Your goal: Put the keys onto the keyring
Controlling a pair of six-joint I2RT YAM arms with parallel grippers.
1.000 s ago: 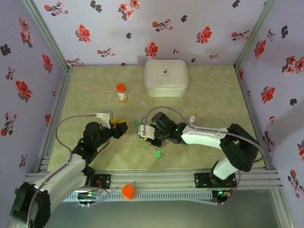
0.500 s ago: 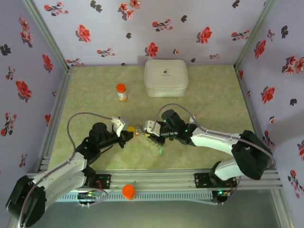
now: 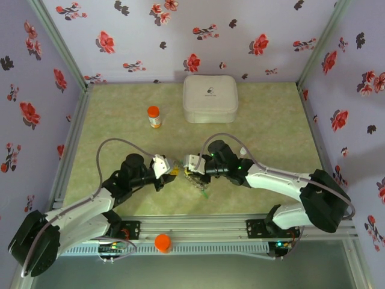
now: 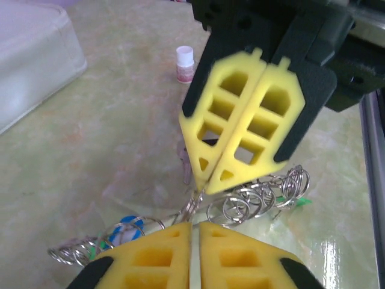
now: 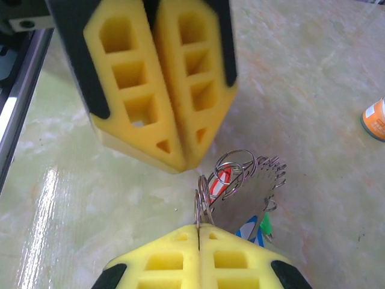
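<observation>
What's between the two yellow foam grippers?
A thin silver split ring, pinched in the right gripper, reaching toward the left gripper; right wrist view.

Both arms reaching inward and low, left pincer and right pincer closed, tips nearly meeting

- Counter: pale green with faint cream marbling.
- Walls: lilac, scattered with red and dark flowers.
- Case, top centre: white, with a small dark mark on its lid.
- Bottle, left of the case: orange cap and pale body.
- Left pincer and right pincer: yellow foam pads on black backing.
- Keyring: shiny silver-grey loops.
- Red tag, blue tag and green tag hang among the loops.
- Vial, upper middle: white cap, pinkish body.
- Knob, lower edge: orange.
</observation>
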